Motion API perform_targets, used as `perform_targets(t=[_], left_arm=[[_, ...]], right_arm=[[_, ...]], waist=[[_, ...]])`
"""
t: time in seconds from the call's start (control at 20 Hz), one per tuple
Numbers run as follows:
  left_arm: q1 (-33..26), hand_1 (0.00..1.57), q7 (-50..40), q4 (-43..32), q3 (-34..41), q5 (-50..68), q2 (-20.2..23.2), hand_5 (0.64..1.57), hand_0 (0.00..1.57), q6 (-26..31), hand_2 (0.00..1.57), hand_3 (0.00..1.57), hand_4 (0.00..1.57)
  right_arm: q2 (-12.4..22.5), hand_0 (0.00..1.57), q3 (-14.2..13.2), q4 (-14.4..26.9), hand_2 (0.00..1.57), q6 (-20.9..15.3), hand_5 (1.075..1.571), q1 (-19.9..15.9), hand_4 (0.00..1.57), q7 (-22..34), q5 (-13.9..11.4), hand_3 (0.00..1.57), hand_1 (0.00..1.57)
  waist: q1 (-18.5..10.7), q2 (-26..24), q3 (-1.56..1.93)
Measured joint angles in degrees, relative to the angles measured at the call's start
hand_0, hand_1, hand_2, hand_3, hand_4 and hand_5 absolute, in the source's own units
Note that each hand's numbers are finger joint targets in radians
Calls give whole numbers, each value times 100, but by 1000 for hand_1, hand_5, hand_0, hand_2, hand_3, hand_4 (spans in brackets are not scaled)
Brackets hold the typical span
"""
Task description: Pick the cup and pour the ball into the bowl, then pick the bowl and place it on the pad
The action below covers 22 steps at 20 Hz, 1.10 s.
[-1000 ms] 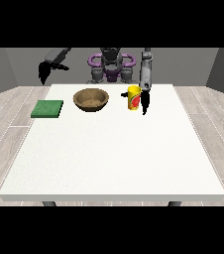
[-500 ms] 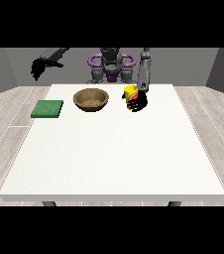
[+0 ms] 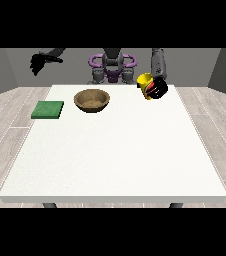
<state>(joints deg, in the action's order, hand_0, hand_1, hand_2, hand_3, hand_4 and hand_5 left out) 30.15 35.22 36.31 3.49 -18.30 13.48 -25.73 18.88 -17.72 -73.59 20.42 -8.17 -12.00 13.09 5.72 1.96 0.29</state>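
A large white table is carrying a wooden bowl and, well apart at its edge, a green pad.

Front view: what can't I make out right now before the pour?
- Ball: not visible; the yellow cup is tilted and its inside cannot be seen.
- Cup's lower part: covered by the hand at the view's right, which wraps it.
- Hand at the view's left: too small to read its fingers.
- Wooden bowl: contents too small to tell.

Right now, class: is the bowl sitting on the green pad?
No. The bowl rests on the white table, apart from the green pad, which lies toward the view's left.
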Motion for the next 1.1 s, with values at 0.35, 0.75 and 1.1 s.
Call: perform_targets(t=[0.35, 0.75, 1.1], left_arm=[[914, 1491, -1719, -34, -580, -1017, 461, 1273, 1491, -117, 1571, 1571, 1571], [1421, 1501, -3014, 137, -1113, -2026, 281, 1244, 1501, -265, 1571, 1571, 1508], [2073, 1553, -4366, -89, -2014, -3521, 21, 1298, 1553, -303, 1571, 1571, 1530]], right_arm=[[11, 0, -33, 450, 0, 63, 1568, -92, 0, -104, -28, 0, 0], [164, 0, -162, 932, 0, 305, 1570, -161, 0, -432, -10, 0, 0], [241, 0, -155, 1177, 0, 407, 1571, -304, 0, -380, -8, 0, 0]], waist=[[-36, -179, -15], [-26, -186, -23], [106, -415, -18]])
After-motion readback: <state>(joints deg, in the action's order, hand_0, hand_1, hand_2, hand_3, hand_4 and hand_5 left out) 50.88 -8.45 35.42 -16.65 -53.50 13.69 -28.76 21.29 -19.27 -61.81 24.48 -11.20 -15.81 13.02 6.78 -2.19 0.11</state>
